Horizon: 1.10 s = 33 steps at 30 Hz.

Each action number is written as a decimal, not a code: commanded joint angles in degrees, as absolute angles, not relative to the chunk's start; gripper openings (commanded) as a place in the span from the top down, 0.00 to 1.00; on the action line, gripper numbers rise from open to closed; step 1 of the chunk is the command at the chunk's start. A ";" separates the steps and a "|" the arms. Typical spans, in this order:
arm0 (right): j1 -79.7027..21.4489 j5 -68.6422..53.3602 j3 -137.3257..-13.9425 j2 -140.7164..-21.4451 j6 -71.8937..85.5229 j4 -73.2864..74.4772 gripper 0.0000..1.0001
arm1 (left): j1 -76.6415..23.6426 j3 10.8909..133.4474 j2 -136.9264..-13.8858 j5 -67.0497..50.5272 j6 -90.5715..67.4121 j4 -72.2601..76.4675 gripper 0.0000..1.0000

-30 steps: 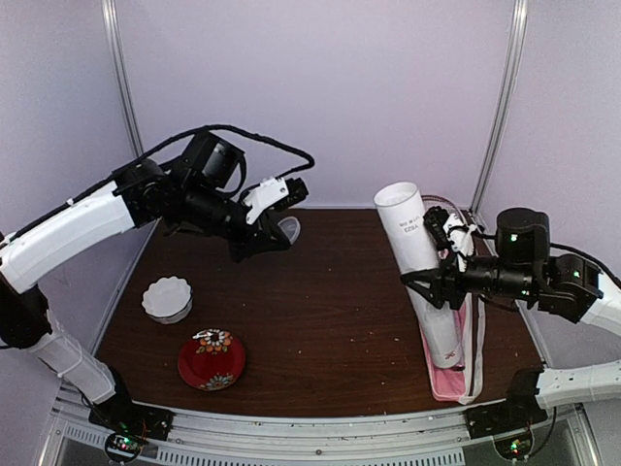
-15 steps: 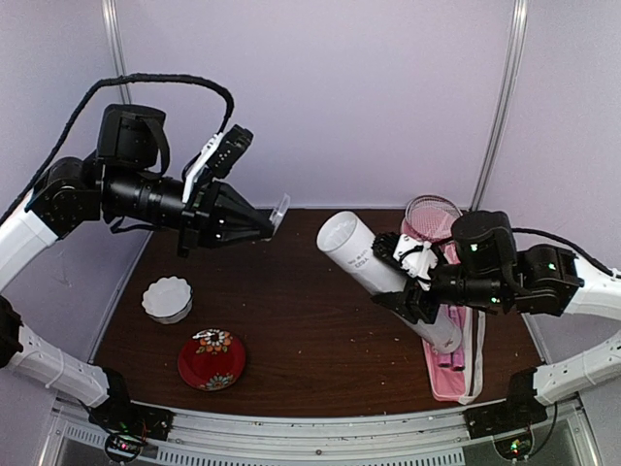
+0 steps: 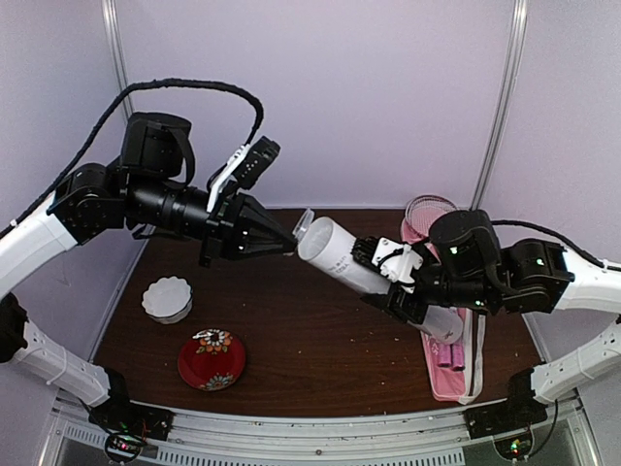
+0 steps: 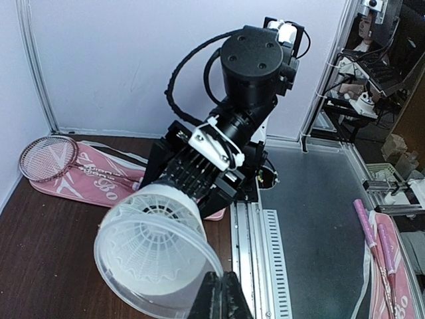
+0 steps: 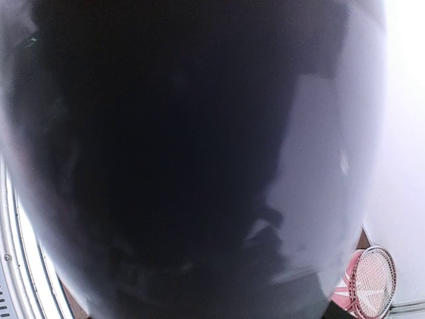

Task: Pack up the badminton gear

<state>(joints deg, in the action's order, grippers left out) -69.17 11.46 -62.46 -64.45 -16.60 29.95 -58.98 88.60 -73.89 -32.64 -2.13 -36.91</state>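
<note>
In the right wrist view something dark and out of focus fills nearly everything. Only a racquet head (image 5: 373,279) shows at 5 o'clock, cut by the bottom edge. From above, the right hand (image 3: 396,282) hides the middle of the tube (image 3: 335,254) and part of the pink bag (image 3: 444,384). The left hand (image 4: 221,302), pinching the clear lid (image 4: 153,266), is cropped at 6 o'clock in its own view.

The light is soft and even, and the walls (image 3: 340,97) look pale purple. Shadows on the worktop (image 3: 310,320) are faint. Up close, the long white tube (image 5: 166,159) is a dark blur.
</note>
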 commanded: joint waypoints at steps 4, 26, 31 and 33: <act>-69.94 15.98 -65.47 -64.86 -16.23 30.36 0.42 | -59.30 88.47 -75.39 -35.86 -3.87 -32.53 1.00; -71.89 16.32 -64.24 -64.04 -18.10 29.25 0.42 | -59.26 87.75 -78.31 -39.69 -4.92 -30.06 1.00; -71.98 16.42 -64.05 -63.52 -18.39 28.75 0.42 | -59.24 87.24 -77.67 -42.54 -5.20 -30.05 1.00; -71.98 16.43 -64.05 -63.38 -18.41 28.67 0.42 | -59.29 86.75 -77.52 -41.74 -5.37 -30.06 1.00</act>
